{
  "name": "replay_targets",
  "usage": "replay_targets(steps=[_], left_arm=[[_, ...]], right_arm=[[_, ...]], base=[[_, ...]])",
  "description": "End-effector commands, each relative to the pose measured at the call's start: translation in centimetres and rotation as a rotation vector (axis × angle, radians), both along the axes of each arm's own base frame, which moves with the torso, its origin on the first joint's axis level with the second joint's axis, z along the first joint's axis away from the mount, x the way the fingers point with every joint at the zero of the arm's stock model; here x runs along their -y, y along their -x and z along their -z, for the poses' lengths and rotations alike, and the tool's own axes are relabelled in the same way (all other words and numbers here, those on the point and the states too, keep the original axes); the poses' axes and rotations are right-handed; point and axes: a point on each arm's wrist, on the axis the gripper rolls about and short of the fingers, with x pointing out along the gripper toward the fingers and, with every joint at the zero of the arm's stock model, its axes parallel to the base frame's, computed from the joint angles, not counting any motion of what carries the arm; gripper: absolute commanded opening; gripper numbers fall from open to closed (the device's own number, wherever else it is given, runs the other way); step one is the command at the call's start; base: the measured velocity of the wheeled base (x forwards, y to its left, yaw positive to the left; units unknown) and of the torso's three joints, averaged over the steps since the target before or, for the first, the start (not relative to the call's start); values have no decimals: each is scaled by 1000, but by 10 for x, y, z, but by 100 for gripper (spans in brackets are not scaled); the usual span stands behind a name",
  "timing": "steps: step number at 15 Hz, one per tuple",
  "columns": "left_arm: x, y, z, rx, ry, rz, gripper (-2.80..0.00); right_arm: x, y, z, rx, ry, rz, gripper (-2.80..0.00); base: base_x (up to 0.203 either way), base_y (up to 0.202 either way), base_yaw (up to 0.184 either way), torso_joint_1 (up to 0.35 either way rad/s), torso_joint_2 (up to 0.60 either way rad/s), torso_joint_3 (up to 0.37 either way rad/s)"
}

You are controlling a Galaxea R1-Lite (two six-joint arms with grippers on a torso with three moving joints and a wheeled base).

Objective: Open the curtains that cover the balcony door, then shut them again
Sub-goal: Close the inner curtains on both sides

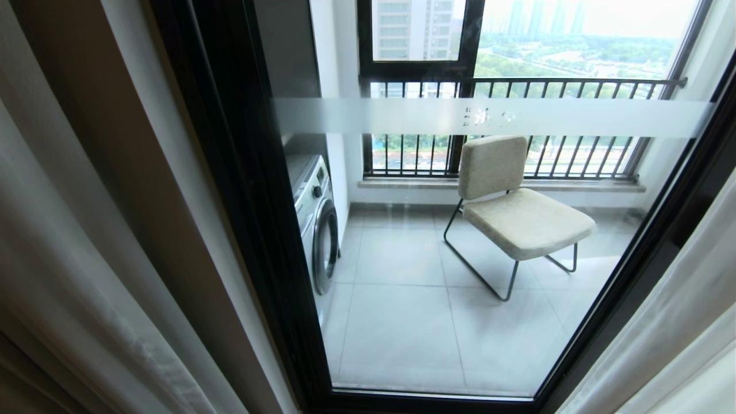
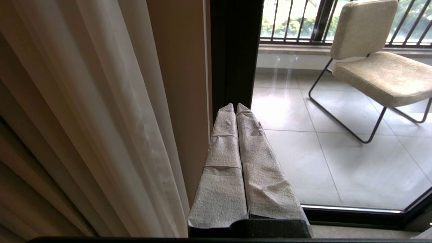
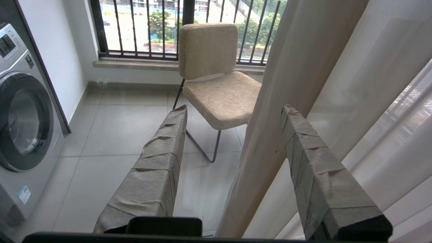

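Beyond the glass, a tiled balcony floor (image 1: 402, 322) is lying bare between a washing machine (image 1: 316, 221) on the left and a beige chair (image 1: 512, 201) on thin metal legs toward the right, with a barred railing (image 1: 517, 86) running across the window behind them. Framing that view, the balcony door (image 1: 247, 190) is standing as a tall clear pane in a thick black frame, a frosted band (image 1: 402, 115) crossing it level. The curtains are hanging parted to both sides, their long folds running floorward: on the left a tan drape (image 1: 115, 161) with a white sheer (image 1: 63, 270) beside it, on the right another pale sheer (image 1: 678, 328) just past the frame, so the middle of the glass is showing uncovered.

Neither arm is showing in the head view. In the left wrist view the left gripper (image 2: 235, 108) is pointing at the black frame's lower part, its wrapped fingers (image 2: 222, 162) pressed together with nothing between them, the left sheer (image 2: 111, 118) hanging just beside it. In the right wrist view the right gripper (image 3: 234, 111) is holding its padded fingers (image 3: 158, 162) wide apart, and the edge of the right curtain (image 3: 290, 87) is hanging down in the gap between them; whether either finger is touching the cloth cannot be told.
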Motion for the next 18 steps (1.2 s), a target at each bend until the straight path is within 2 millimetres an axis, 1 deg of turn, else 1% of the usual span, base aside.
replay_targets(steps=[1, 2, 4, 6, 8, 9, 11, 15, 16, 17, 18], left_arm=[[0, 0, 0, 1, 0, -1, -280], [0, 0, 0, 1, 0, -1, -280], [0, 0, 0, 1, 1, -1, -280], [0, 0, 0, 1, 0, -1, -280], [0, 0, 0, 1, 1, -1, -280], [0, 0, 0, 1, 0, -1, -280], [0, 0, 0, 1, 0, -1, -280], [0, 0, 0, 1, 1, -1, -280], [0, 0, 0, 1, 0, -1, -280], [0, 0, 0, 1, 0, -1, -280], [0, 0, 0, 1, 0, -1, -280]], right_arm=[[-1, 11, 9, 8, 1, -8, -280], [-1, 17, 13, 7, 1, -16, -280], [-2, 26, 30, -22, 0, -32, -280], [-3, 35, 39, -17, 0, -39, -280], [-6, 45, 44, 16, 3, -98, -280], [-7, 49, 54, 3, 3, -127, -280], [-7, 58, 63, 4, 4, -145, -280], [-5, 79, 84, -52, 4, -143, -280], [-5, 83, 92, -90, 5, -140, -280], [-5, 85, 98, -141, 6, -134, -280], [-5, 86, 100, -144, 2, -128, -280]], base=[[0, 0, 0, 0, 0, 0], [0, 0, 0, 0, 0, 0], [0, 0, 0, 0, 0, 0], [0, 0, 0, 0, 0, 0], [0, 0, 0, 0, 0, 0], [0, 0, 0, 0, 0, 0], [0, 0, 0, 0, 0, 0], [0, 0, 0, 0, 0, 0], [0, 0, 0, 0, 0, 0], [0, 0, 0, 0, 0, 0], [0, 0, 0, 0, 0, 0]])
